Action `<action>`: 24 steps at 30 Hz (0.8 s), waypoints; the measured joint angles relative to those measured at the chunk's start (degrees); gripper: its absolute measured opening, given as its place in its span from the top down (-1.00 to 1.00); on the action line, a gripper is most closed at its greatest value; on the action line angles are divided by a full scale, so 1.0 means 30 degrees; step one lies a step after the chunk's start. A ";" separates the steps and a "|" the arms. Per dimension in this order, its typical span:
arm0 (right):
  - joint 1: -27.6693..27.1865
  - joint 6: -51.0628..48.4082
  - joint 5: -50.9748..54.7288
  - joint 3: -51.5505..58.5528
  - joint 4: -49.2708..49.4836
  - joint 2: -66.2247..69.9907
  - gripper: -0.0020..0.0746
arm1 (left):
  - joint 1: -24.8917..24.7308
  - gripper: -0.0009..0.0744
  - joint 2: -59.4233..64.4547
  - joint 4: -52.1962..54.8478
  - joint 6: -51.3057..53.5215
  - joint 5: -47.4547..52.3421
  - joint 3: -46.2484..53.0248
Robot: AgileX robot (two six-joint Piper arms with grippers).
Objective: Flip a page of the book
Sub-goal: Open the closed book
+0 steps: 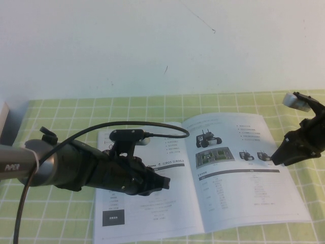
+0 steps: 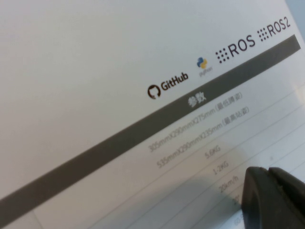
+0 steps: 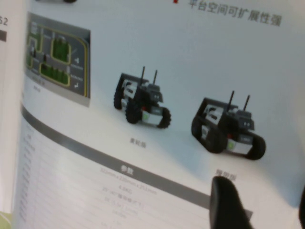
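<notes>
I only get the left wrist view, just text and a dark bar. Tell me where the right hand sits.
Observer: The right hand is at the outer edge of the page, the right-hand sheet, beside the small robot photos.
Operator: Report its grip.
Observer: Its fingers stand apart with the page showing between them; nothing is gripped.
Operator: Now place my left hand for me.
Observer: The left hand is over the left sheet of the open book, just short of the spine.
</notes>
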 joint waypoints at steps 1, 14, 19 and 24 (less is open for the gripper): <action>0.0000 -0.0036 0.0000 0.0000 0.0029 0.0000 0.11 | 0.0000 0.99 0.0000 0.0000 0.0000 0.0000 0.0000; 0.0000 0.0171 0.0034 0.0000 -0.0182 0.0000 0.11 | 0.0000 0.99 0.0000 0.0000 0.0000 0.0000 0.0000; 0.0000 0.0048 0.0107 0.0000 0.0198 0.0000 0.11 | 0.0000 0.99 0.0000 0.0000 0.0000 0.0000 0.0000; 0.0000 -0.0080 0.0183 0.0000 0.0505 0.0000 0.11 | 0.0000 0.99 0.0000 0.0000 0.0000 0.0000 0.0000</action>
